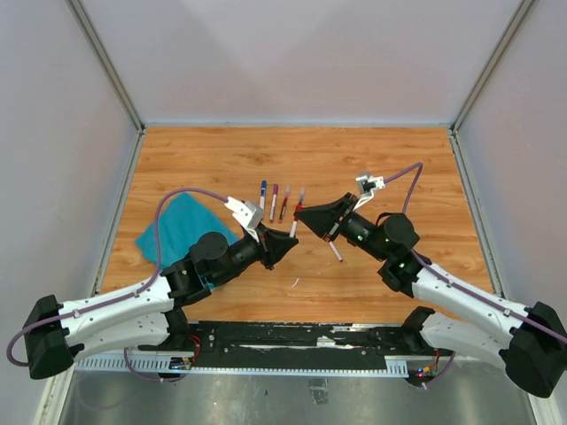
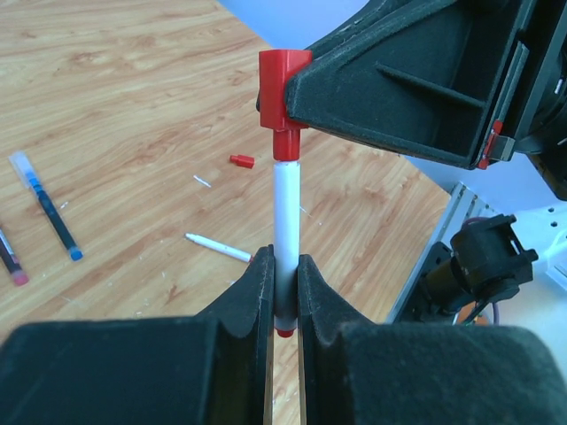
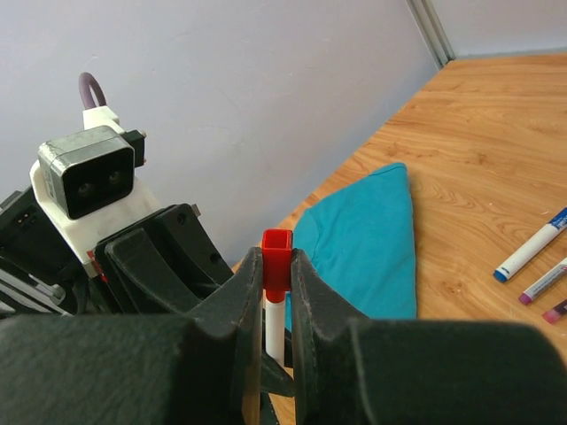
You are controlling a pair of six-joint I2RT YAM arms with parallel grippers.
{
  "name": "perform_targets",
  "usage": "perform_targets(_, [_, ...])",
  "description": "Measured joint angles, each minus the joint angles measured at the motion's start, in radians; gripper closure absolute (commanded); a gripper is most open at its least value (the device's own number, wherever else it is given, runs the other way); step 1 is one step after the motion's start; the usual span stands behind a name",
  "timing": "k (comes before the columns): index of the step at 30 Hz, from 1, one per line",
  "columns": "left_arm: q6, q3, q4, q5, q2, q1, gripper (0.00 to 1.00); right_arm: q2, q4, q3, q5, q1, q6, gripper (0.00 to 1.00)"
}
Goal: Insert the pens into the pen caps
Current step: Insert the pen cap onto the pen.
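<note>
One wooden table point(image 1: 221, 150) is carrying everything, with grey walls standing around it. Next in size, a teal cloth point(image 1: 177, 226) is lying rumpled on the left side, partly under the left arm point(image 1: 133, 305). Beyond the grippers, a row of pens point(image 1: 274, 202) is lying side by side near mid-table, close to the meeting point but apart from it. From the right wrist view, a blue-capped one and a purple-capped one are showing at the edge. A loose pen point(image 1: 335, 251), white-barrelled, is lying flat just under the right arm's wrist. A small red cap point(image 2: 241, 161) is lying on the wood a little past it. The left arm is reaching in low from the bottom left and the right arm point(image 1: 461, 305) from the bottom right. Both are stretching diagonally so that their tips are meeting nose to nose above mid-table. The left gripper point(image 2: 283, 266) is clamping the lower barrel of a white pen point(image 2: 285, 204), holding it upright in its own view. The right gripper point(image 3: 277, 266) is pinching a red cap point(image 2: 282, 88) between its fingers. The pen's upper end is sitting in that cap, with a red collar showing just below it. Pen and cap are hanging in the air above the table, in line between the two grippers.
</note>
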Motion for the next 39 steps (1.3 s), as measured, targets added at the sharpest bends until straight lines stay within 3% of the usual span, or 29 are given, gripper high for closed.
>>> perform_targets(7, [0.0,0.0,-0.045,0.016,-0.029,-0.011,1.0,-0.06,-0.093,0.001,0.193,0.145,-0.109,1.0])
perform_targets(15, [0.001,0.0,-0.08,0.045,-0.057,-0.02,1.0,-0.07,-0.053,-0.035,0.298,0.233,-0.125,0.99])
perform_targets(39, [0.032,-0.027,-0.164,0.121,-0.073,-0.028,1.0,-0.135,-0.061,-0.139,0.35,0.327,-0.247,0.99])
